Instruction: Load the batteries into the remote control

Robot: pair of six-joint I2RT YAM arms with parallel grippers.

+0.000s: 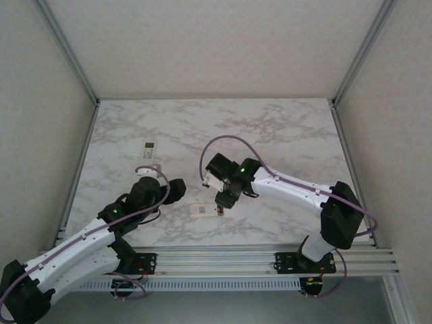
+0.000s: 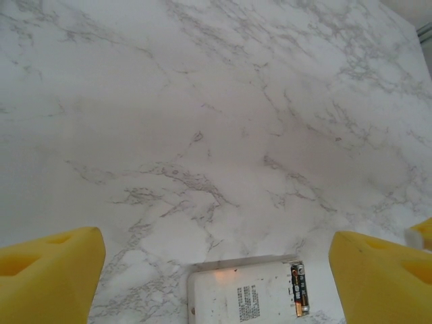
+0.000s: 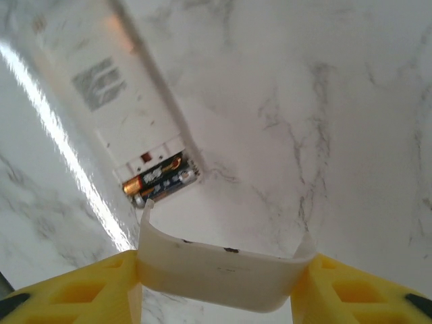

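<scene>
The right gripper is clamped on a white curved cover, with one yellow finger at each end of it. It holds the cover in the air, well above the table and the open end of the remote. One corner of the cover looks very close to that end in the right wrist view, but it does not touch. The remote lies back up on the marble table with its compartment uncovered. Two batteries, dark with orange ends, lie side by side in the compartment. The left gripper has its jaws spread wide over the table near the remote's other end, and both fingers are clear of the remote. In the top view a second remote lies face up, well apart from the first and beyond the left gripper, toward the table's far edge.
</scene>
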